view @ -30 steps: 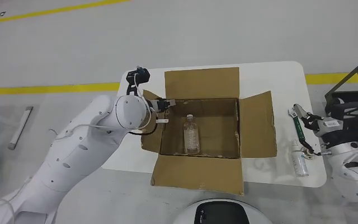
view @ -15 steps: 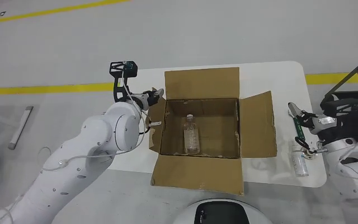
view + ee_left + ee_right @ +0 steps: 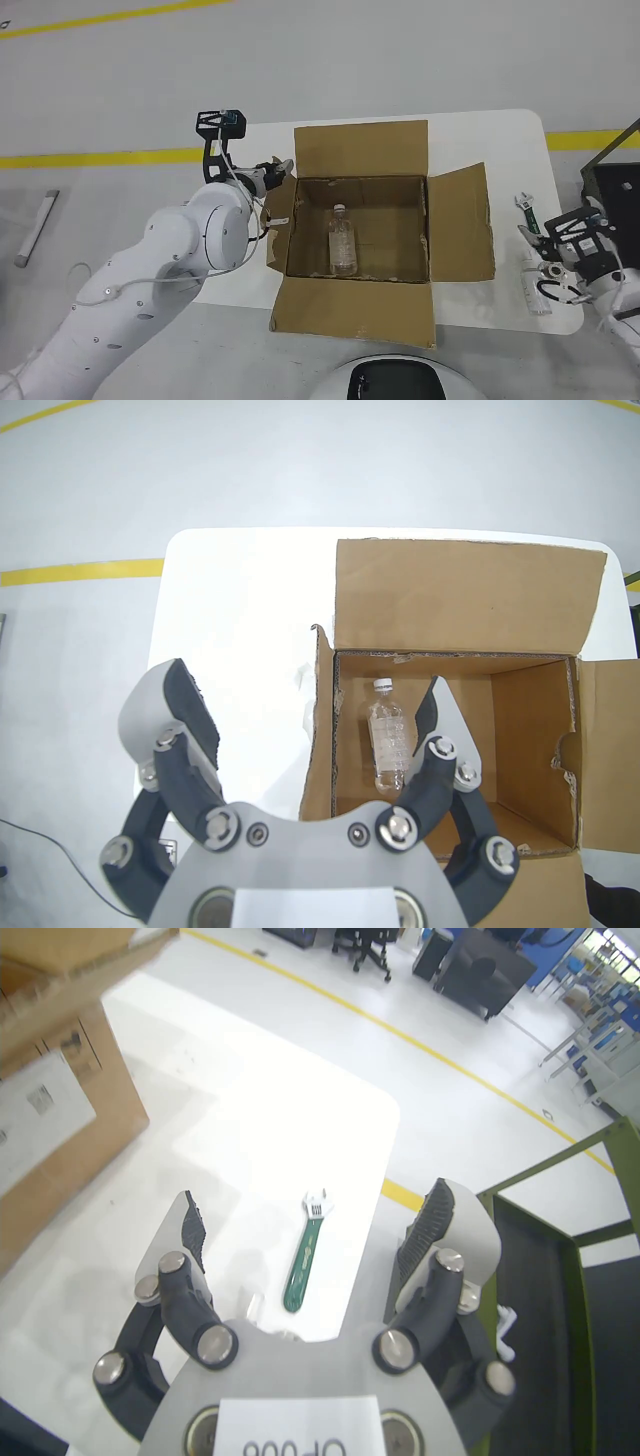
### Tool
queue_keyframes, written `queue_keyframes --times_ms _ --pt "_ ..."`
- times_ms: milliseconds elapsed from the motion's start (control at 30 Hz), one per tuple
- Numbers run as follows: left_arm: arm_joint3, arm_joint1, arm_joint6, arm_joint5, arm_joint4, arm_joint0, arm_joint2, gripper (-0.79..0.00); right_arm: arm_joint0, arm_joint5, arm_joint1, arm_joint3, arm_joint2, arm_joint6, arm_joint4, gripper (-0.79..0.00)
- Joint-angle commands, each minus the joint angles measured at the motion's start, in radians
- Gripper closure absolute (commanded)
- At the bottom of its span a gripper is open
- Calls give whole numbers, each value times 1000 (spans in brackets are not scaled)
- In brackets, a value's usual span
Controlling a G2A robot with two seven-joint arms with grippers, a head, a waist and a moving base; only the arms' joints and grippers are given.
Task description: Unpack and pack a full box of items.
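Box: the cardboard box (image 3: 360, 148) stands open in the middle of the top view, on the white table (image 3: 250, 140), with all four flaps folded outward.
Bottle in box: one clear plastic bottle (image 3: 342, 240) lies flat on the box floor, left of the centre, with its cap toward the upper edge of the frame.
Left gripper: the left gripper (image 3: 305, 677) is at the left of the box, near its upper-left corner, with the fingers wide apart and nothing between them.
Right gripper: the right gripper (image 3: 316, 1203) is at the right edge of the top view, near the table's right side, also spread and holding nothing.
Risk, left side: I think a finger can catch the torn left flap on the way in and drag the box.
Risk, bottle: it is round and smooth, so a grip off its middle may let it roll or slip.
Risk, right side: the green-handled adjustable wrench (image 3: 305, 1253) lies near the table border, and a push could send it off.
Around: an olive-green frame (image 3: 575, 1248) stands just beside the table, and a yellow line (image 3: 100, 157) runs on the floor.
In the way: the left box wall stands between the left gripper and the bottle.
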State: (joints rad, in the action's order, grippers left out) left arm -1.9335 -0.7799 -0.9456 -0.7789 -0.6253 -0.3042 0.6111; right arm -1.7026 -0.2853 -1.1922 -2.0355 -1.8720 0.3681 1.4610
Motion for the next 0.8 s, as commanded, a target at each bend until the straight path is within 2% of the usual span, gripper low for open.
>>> queue_keyframes --times_ms 0,467,533,600,667,767 --pt "0 0 0 0 0 0 0 -785 -3 5 0 -4 -4 14 19 -785" --pt "0 0 0 0 0 0 0 -785 -4 3 0 1 0 15 3 -785" --pt "0 0 0 0 0 0 0 -785 0 16 -1 1 -7 67 -29 -785" --pt "0 0 0 0 0 0 0 -785 12 80 0 -12 -10 143 43 -785" --pt "0 0 0 0 0 0 0 -785 32 122 -3 -15 6 230 26 -785" --pt "0 0 0 0 0 0 0 -785 64 128 -3 -16 20 364 -7 -785"
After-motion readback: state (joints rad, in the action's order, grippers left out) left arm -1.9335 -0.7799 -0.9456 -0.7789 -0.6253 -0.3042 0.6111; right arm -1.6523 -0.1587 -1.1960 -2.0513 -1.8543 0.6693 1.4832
